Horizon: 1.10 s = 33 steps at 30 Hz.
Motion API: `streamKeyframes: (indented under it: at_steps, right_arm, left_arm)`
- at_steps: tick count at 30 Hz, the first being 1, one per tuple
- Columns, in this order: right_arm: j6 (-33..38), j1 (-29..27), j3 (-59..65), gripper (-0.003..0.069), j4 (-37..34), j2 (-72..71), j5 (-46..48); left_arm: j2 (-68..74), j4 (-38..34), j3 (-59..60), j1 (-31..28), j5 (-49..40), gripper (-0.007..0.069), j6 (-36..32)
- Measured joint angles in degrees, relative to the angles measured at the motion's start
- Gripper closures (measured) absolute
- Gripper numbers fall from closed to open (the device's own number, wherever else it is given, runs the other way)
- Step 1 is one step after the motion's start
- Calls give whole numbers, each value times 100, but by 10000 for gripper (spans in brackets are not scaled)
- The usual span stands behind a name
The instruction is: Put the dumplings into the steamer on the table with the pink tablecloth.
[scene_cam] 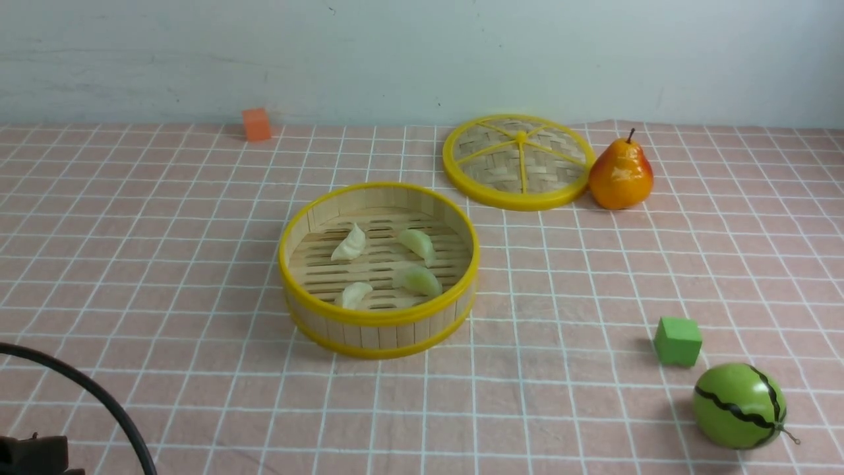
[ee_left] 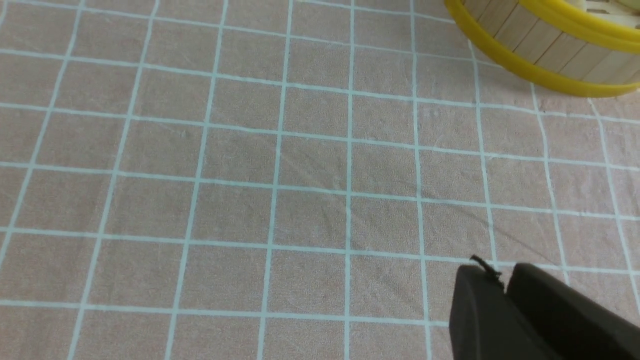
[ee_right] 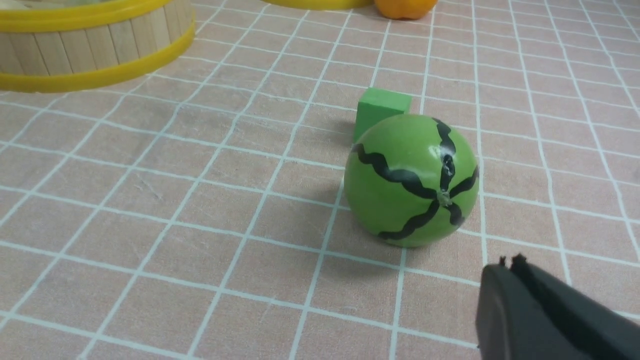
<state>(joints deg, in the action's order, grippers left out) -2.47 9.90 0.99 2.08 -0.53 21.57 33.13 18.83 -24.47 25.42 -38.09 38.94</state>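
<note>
The steamer (scene_cam: 379, 323) stands mid-table on the pink tablecloth (scene_cam: 560, 396). Inside it lie the dumplings: two cream ones (scene_cam: 349, 244) (scene_cam: 355, 295) and two green ones (scene_cam: 418, 244) (scene_cam: 417, 280). The steamer's wall also shows in the left wrist view (ee_left: 545, 45) and the right wrist view (ee_right: 90, 45). My left gripper (ee_left: 502, 277) is shut and empty, over bare cloth, well short of the steamer. My right gripper (ee_right: 510, 267) is shut and empty, close to the toy watermelon. Only my left gripper's fingers show in the front view.
The flat woven lid (scene_cam: 517, 161) lies at the back right with a pear (scene_cam: 620, 173) beside it. An orange cube (scene_cam: 256, 124) sits at the back left. A green cube (scene_cam: 677, 340) (ee_right: 382, 107) and a toy watermelon (scene_cam: 739, 406) (ee_right: 411, 179) sit front right. A black cable (scene_cam: 86, 389) curves at front left.
</note>
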Motion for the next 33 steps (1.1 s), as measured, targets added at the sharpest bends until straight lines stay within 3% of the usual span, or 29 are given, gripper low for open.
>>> streamKeyframes:
  at_steps: [8,14,17,22,25,27,33]
  right_arm:
    - [-2,0,-1,657,0,0,10]
    - [-13,0,-6,651,0,0,14]
    - [-13,0,-6,651,0,0,14]
    - [-13,0,-6,648,0,-4,17]
    - [-13,0,-6,648,0,-4,17]
    - [-13,0,-6,647,0,-4,17]
    - [-13,0,-6,641,0,-4,17]
  left_arm:
    - [-1492,45,1257,-99,602,541,0]
    - [-2962,74,2003,-979,1998,547,-382]
    - [-3345,-219,2502,-1595,2999,617,-1198]
    - [-3374,-1372,2597,-1978,2821,638,-2088]
    - [-3374,-1883,2603,-1999,2009,638,-2396]
    - [-3374,-1968,2620,-1999,1621,638,-2586]
    - [-3374,-1998,2627,-1999,1540,638,-3052]
